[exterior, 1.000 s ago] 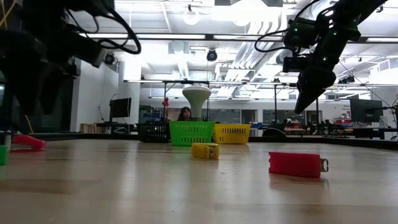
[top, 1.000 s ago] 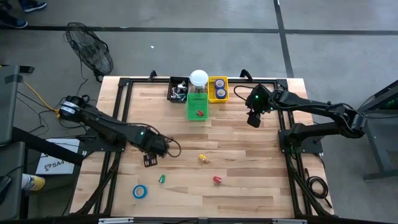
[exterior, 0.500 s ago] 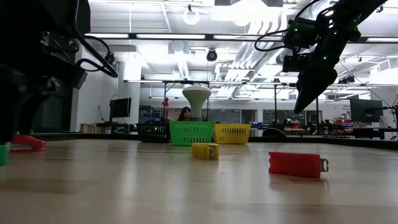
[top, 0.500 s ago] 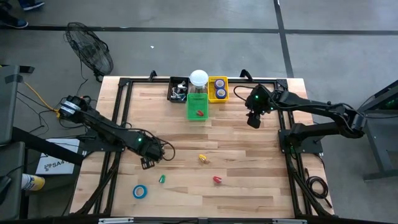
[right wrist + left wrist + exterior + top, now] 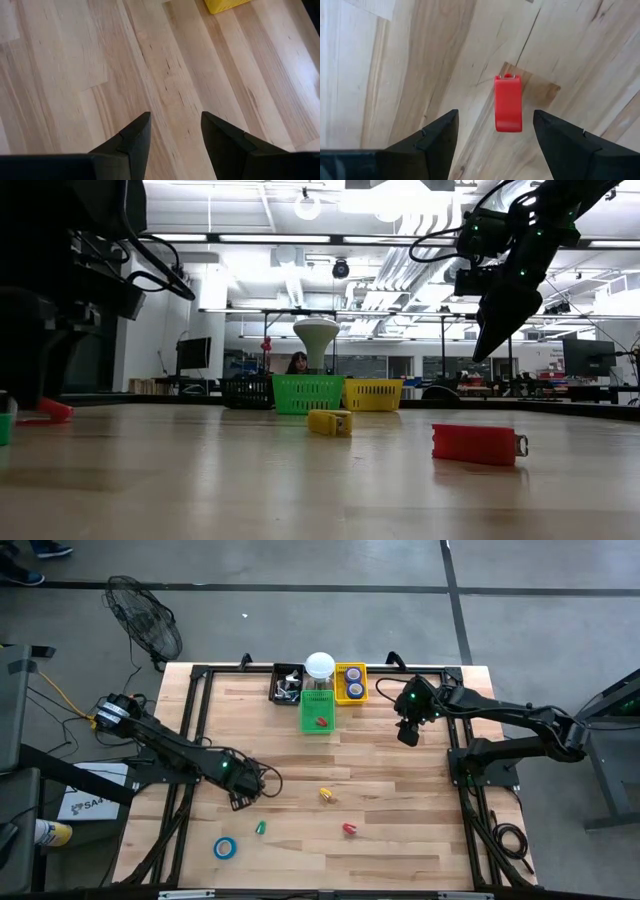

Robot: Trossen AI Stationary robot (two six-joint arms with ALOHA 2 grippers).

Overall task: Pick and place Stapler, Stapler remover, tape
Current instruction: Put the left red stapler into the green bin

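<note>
- Hovering low over the tabletop (image 5: 400,790) at about 8 o'clock from its centre, the left end effector (image 5: 240,800) points down with its fingers spread open; in the left wrist view a small red stapler (image 5: 508,103) lies on the wood between the two fingers (image 5: 430,137), touching neither.
- Nearest the front edge, a blue tape roll (image 5: 225,848) lies flat at roughly 7 o'clock, with a small green piece (image 5: 260,828) just beyond it toward the centre.
- At about 5 o'clock a second red stapler (image 5: 349,829) rests on the wood, showing large in the low view (image 5: 478,444); a yellow one (image 5: 326,795) sits just behind it, close to the centre.
- At 2 o'clock the right end effector (image 5: 407,732) hangs above the tabletop, well apart from everything, its fingers open with bare wood between them.
- At 12 o'clock along the far edge stand three baskets side by side: a black basket (image 5: 276,687), a green basket (image 5: 305,720) holding a red item (image 5: 321,722), and a yellow basket (image 5: 351,669) holding more blue tape rolls (image 5: 353,689).
- A white round-topped jar (image 5: 319,666) stands at the green basket's far end.
</note>
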